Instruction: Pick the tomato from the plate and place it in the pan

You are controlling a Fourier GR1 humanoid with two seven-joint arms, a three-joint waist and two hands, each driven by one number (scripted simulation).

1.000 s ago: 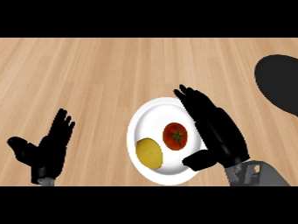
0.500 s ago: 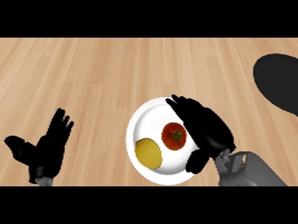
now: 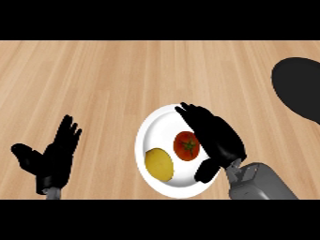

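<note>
Now right hand [image 3: 214, 133] over plate [image 3: 148, 136], straight fingers spread beside tomato [image 3: 186, 145], left hand [image 3: 55, 154] open, resting.

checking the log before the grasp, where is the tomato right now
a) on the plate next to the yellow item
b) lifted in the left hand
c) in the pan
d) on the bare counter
a: the tomato lies on the white plate beside the yellow item, with the right hand open next to it; the pan holds nothing visible, and the left hand rests open at the lower left.
</note>
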